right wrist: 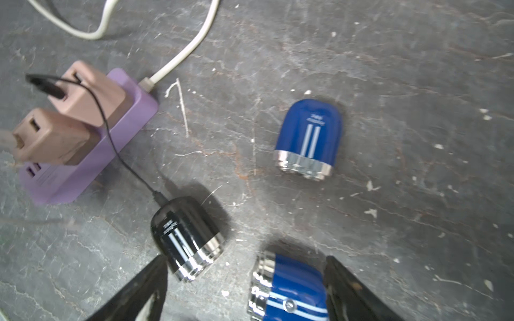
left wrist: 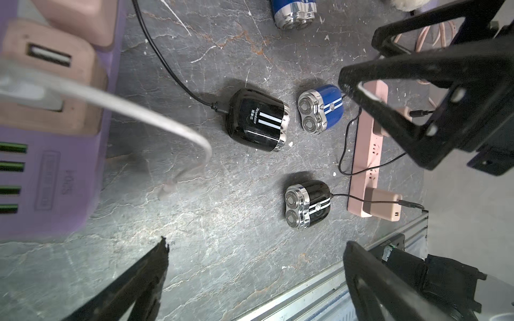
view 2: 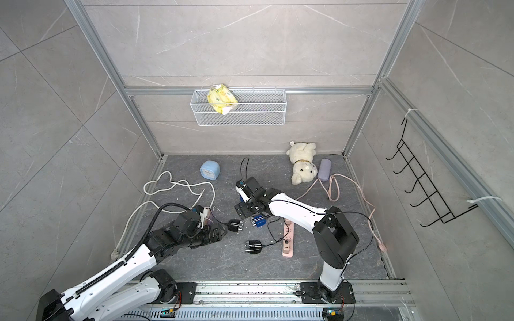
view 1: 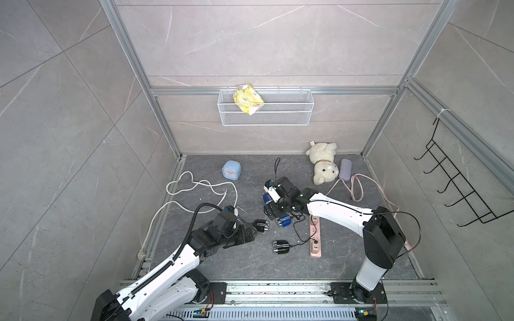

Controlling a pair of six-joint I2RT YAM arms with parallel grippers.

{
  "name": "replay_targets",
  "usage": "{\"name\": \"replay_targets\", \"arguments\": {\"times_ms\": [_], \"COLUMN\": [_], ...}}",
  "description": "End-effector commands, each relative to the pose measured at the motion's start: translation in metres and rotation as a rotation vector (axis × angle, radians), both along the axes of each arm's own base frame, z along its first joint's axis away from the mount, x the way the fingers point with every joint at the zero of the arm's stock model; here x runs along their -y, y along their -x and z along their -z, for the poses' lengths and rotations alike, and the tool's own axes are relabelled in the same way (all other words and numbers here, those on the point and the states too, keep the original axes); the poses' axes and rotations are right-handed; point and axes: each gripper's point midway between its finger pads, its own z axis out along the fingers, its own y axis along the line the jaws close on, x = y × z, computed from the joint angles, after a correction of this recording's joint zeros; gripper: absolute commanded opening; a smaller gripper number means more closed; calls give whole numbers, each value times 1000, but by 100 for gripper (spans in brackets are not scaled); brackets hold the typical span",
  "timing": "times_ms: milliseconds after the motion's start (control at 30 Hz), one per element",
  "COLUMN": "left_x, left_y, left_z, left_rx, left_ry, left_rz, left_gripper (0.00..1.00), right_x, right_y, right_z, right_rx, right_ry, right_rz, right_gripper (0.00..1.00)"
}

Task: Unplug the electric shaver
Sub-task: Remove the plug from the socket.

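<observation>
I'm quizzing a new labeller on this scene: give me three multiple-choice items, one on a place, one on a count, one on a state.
1. Where is the yellow pack?
A) in the wire basket
B) beside the clock
C) on the hooks

2. How many shavers show in the left wrist view?
A) two
B) three
C) four

3. The left gripper is:
A) shut on a cable
B) open and empty
C) shut on a shaver

Key:
1 A, the pack leans over the basket's rim on the back wall.
2 C, two black and two blue lie there, one blue cut off by the edge.
3 B, its jaws stand wide apart with only bare floor between them.
</observation>
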Motion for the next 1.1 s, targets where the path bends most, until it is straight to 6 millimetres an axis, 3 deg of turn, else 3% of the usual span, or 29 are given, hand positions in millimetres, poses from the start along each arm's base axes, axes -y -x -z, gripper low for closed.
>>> {"name": "replay_targets", "arguments": {"times_ms": [0, 233, 333, 400, 500, 567, 867, 1067], "left_x": [-19, -57, -65, -69, -74, -76, -80, -83], "left_y": [0, -4, -2, -2, 0, 1, -2, -7], "left_z": [-12, -17, -11, -4, 5, 12, 47, 64], "left_rx": [11, 116, 128, 130, 129, 123, 88, 93], "left_ry": [-68, -118, -111, -101, -108, -114, -145, -82], "left_rz": [-77, -230, -277, -299, -319, -327, -370, -423], "left_gripper": [99, 99, 90, 75, 28, 15, 0, 0], "right_x": [-17, -53, -66, -76, -89, -96, -129, -148], "right_y": [14, 51, 64, 71, 75, 76, 90, 94], "right_z": [-14, -27, -29, -31, -33, -37, -59, -64], "right_rx": [66, 139, 129, 126, 121, 125, 161, 189], "right_ry": [-63, -154, -196, -219, -246, -264, -314, -308], "right_rz": [-84, -222, -268, -294, -313, -318, -432, -492], "right_gripper": [88, 87, 86, 86, 84, 84, 84, 84]}}
